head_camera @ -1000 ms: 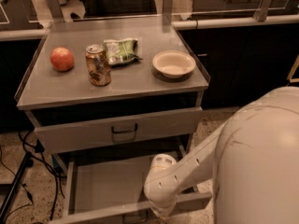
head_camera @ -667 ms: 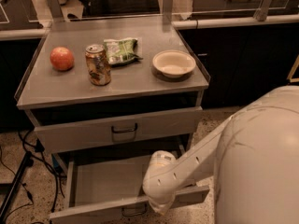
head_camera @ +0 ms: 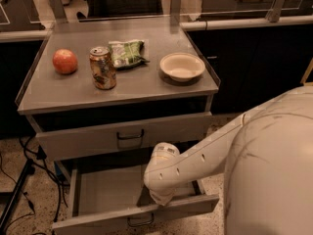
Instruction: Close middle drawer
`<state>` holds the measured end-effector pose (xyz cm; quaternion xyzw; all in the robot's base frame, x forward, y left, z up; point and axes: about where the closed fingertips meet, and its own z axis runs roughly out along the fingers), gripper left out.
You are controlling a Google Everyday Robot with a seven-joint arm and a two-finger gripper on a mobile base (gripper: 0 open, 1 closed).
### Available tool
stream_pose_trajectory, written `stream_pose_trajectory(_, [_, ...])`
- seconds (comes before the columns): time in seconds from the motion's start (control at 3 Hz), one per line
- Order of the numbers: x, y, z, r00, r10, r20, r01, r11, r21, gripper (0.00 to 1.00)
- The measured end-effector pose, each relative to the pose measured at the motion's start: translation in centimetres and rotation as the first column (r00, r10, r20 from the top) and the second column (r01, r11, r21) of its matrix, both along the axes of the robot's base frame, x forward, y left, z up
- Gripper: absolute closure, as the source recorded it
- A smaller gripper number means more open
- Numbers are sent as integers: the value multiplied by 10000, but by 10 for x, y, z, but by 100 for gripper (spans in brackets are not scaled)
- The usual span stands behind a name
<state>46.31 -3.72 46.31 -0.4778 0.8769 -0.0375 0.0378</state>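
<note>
The middle drawer (head_camera: 105,192) is pulled far out of the grey cabinet. Its long tray is bare, and its low front with a small dark handle (head_camera: 140,223) sits at the bottom of the view. My white arm reaches in from the right over the tray. My gripper (head_camera: 159,198) hangs at the arm's lower end, inside the drawer just behind its front and right of the handle. The wrist housing hides most of it. Above, the taller top drawer (head_camera: 88,141) with its black handle (head_camera: 129,135) stands slightly out.
On the cabinet top (head_camera: 146,84) lie an orange fruit (head_camera: 65,61), a drink can (head_camera: 102,67), a green snack bag (head_camera: 126,53) and a white bowl (head_camera: 182,66). Cables and a stand leg (head_camera: 17,190) run along the floor at left. My white body (head_camera: 274,170) fills the lower right.
My wrist has risen and shifted a little toward the cabinet. The middle drawer stands about as far out as before.
</note>
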Motion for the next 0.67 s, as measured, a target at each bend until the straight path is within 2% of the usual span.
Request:
stream_pose_trajectory(0.33, [-30,-30,-2,9980,-246,-577,237,9996,-166,100])
stream_pose_trajectory(0.67, [-68,-63,-8,9868,-807,-1406,773,9966,-294,100])
